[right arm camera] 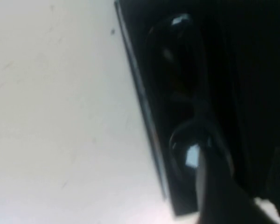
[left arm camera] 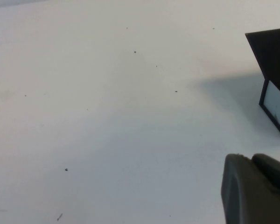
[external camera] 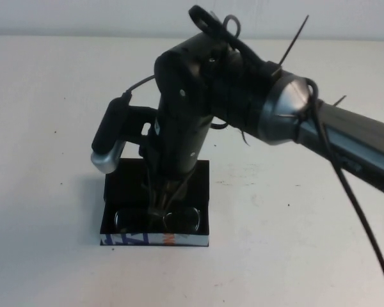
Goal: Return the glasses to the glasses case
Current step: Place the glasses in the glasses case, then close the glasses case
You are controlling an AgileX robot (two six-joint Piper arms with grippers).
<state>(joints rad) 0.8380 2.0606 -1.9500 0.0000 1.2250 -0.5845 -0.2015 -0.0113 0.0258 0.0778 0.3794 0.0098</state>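
Observation:
The black glasses case (external camera: pixel 125 185) stands open on the white table, its white printed front edge (external camera: pixel 153 240) facing me. The dark-rimmed glasses (external camera: pixel 157 219) lie inside it, along the front wall. My right arm reaches across from the right, and my right gripper (external camera: pixel 163 206) points down into the case just over the bridge of the glasses. In the right wrist view the glasses (right arm camera: pixel 177 70) rest in the case (right arm camera: pixel 252 70) beside one finger (right arm camera: pixel 214 191), and the jaws stand apart. My left gripper (left arm camera: pixel 254 161) is shut and empty, low over bare table beside the case (left arm camera: pixel 275 51).
The right arm's wrist and its camera housing (external camera: pixel 109 147) hang over the back of the case and hide part of the lid in the high view. White table (external camera: pixel 51 128) surrounds the case on all sides.

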